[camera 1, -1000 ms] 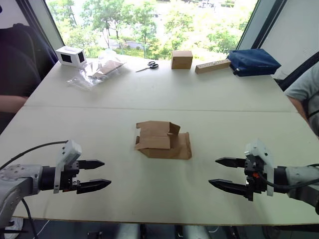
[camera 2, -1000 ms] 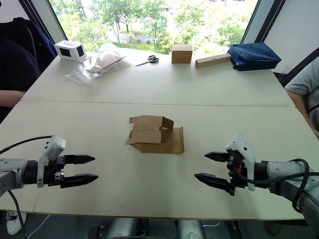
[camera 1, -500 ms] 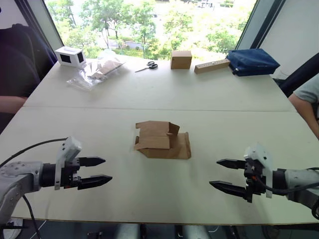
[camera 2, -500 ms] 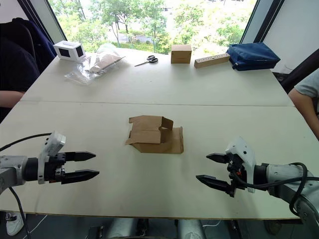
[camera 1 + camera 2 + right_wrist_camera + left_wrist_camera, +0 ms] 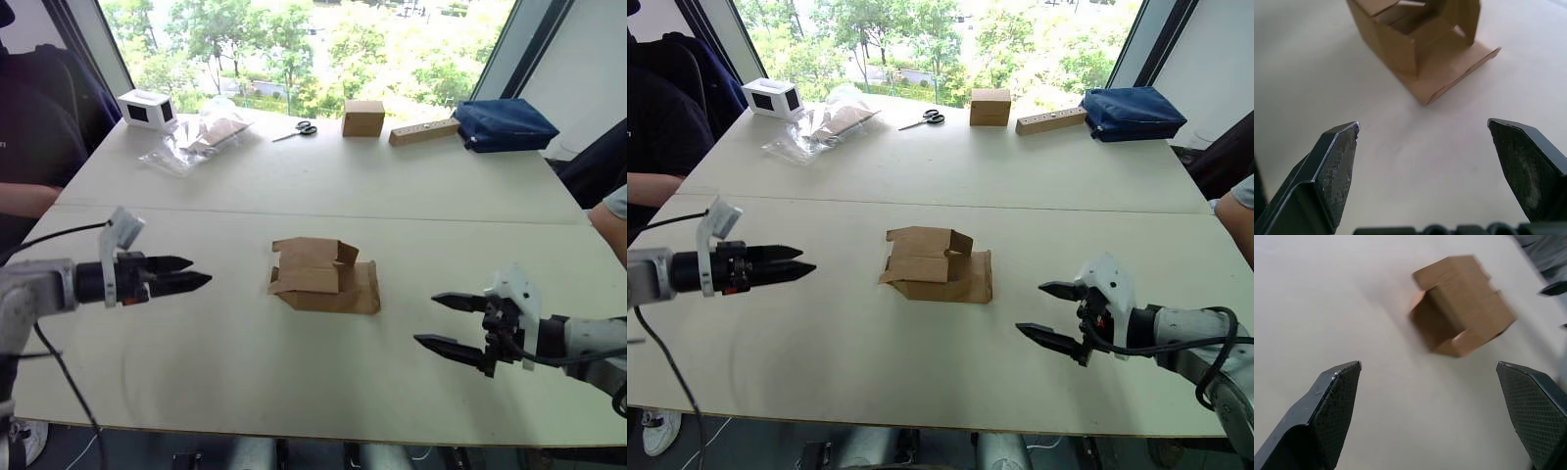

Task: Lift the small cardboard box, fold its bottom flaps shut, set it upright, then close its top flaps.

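Cardboard, light and crushable: the small cardboard box (image 5: 323, 276) lies on its side mid-table, flaps splayed. Left gripper (image 5: 181, 277) wide open, right gripper (image 5: 453, 322) wide open, both empty, flanking it well apart. Best taken by its stiff walls.

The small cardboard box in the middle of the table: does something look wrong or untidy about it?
Yes. The small cardboard box lies on its side on the table, not upright, with flaps sticking out unfolded and one lying flat on the tabletop. It looks unassembled rather than damaged. Both the left gripper and the right gripper are open, away from it.
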Robot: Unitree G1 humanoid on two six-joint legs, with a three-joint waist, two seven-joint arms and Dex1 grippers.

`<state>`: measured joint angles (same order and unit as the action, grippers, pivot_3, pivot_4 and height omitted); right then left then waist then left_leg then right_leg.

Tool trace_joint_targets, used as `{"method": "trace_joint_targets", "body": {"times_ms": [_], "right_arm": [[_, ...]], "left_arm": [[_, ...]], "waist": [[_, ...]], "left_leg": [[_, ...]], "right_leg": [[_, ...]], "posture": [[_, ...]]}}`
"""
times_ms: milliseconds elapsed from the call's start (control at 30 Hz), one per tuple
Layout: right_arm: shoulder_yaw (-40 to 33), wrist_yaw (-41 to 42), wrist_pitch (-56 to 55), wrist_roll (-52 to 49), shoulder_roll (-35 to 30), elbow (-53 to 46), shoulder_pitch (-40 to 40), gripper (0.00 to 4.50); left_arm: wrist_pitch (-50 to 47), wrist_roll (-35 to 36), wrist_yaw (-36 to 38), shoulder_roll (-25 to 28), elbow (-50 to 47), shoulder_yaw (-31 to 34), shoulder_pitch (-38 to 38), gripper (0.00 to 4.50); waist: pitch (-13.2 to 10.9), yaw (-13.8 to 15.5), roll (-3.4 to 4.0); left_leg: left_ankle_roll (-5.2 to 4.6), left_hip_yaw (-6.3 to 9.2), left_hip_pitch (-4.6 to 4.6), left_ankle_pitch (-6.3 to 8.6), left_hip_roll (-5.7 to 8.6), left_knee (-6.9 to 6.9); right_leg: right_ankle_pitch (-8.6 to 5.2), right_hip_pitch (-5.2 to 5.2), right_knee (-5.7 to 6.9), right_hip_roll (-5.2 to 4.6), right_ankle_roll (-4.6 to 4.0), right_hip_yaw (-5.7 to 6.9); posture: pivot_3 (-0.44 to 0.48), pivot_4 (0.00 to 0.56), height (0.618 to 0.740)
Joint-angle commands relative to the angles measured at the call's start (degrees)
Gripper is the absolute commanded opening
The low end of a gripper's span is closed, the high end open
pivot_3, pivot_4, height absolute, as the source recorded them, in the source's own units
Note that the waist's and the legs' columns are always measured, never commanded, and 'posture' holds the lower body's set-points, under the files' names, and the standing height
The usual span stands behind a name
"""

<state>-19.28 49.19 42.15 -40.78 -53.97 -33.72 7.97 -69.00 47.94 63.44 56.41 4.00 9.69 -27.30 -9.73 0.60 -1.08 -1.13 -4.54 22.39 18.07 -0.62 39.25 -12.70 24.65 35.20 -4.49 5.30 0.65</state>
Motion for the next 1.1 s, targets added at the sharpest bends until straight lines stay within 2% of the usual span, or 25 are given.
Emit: {"method": "trace_joint_targets", "body": {"times_ms": [33,133,233,467,533,667,933,1100], "right_arm": [[-0.5,-1.9,0.0,-1.3,0.4,-5.2,-1.8,4.43],[0.6,-6.0,1.9,-1.9,1.1,-9.6,-3.4,4.43],[1.1,-9.9,3.9,-2.9,2.2,-12.4,-4.8,4.43],[4.5,-19.6,9.8,-7.3,4.5,-19.3,-8.8,4.43],[4.3,-22.6,11.3,-9.2,5.3,-20.7,-9.5,4.43],[2.8,-25.9,12.6,-11.6,5.9,-21.7,-9.2,4.43],[3.2,-27.8,11.1,-11.9,6.1,-21.7,-6.9,4.43],[3.1,-28.6,10.3,-11.8,6.1,-21.9,-5.9,4.43]], "left_arm": [[-6.1,0.9,3.4,-4.0,6.6,-6.5,-8.0,4.50],[-8.6,-0.4,3.9,-9.7,13.0,-10.4,-14.0,4.50],[-9.5,-0.9,4.3,-13.0,17.4,-11.6,-17.1,4.50],[-5.9,-5.9,6.5,-20.2,27.5,-16.0,-22.3,4.50],[-6.5,-5.7,7.4,-21.9,27.5,-16.4,-23.1,4.50],[-6.2,-6.8,9.4,-23.4,27.2,-18.6,-22.7,4.50],[1.9,-10.8,8.5,-28.9,36.0,-15.1,-24.8,4.50],[2.9,-12.4,10.7,-30.0,38.4,-15.7,-26.1,4.50]], "waist": [[0.0,0.1,0.00],[0.0,0.2,-0.03],[0.0,-0.3,-0.13],[0.0,-0.1,-0.16],[0.0,0.0,-0.17],[0.0,0.1,-0.18],[0.0,0.1,-0.19],[0.0,0.0,-0.19]], "left_leg": [[0.00,0.01,0.01,0.00,0.01,0.00],[0.01,0.07,0.01,-0.02,0.07,0.04],[0.01,0.07,0.01,-0.02,0.07,0.10],[0.01,0.09,0.00,-0.02,0.02,0.10],[0.01,0.08,0.01,-0.02,0.05,0.11],[-0.01,0.10,0.06,-0.01,0.06,0.14],[-0.02,0.10,0.05,-0.01,0.06,0.15],[-0.05,0.11,0.07,0.00,0.06,0.15]], "right_leg": [[0.00,0.00,0.00,0.00,0.01,0.00],[0.00,-0.05,0.03,0.00,0.03,0.00],[-0.01,-0.06,0.04,-0.01,0.02,-0.03],[-0.04,-0.03,0.09,0.00,-0.04,-0.02],[-0.09,-0.03,0.08,-0.03,-0.14,-0.03],[-0.09,-0.03,0.07,-0.06,-0.16,-0.03],[-0.09,-0.03,0.08,-0.06,-0.16,-0.03],[-0.06,-0.03,0.07,-0.06,-0.09,-0.03]], "posture": [[0.000,0.150,0.740],[0.000,0.150,0.740],[0.000,0.150,0.740],[0.000,0.150,0.740],[0.000,0.150,0.740],[0.000,0.150,0.740],[0.000,0.150,0.740],[0.000,0.150,0.740]]}}
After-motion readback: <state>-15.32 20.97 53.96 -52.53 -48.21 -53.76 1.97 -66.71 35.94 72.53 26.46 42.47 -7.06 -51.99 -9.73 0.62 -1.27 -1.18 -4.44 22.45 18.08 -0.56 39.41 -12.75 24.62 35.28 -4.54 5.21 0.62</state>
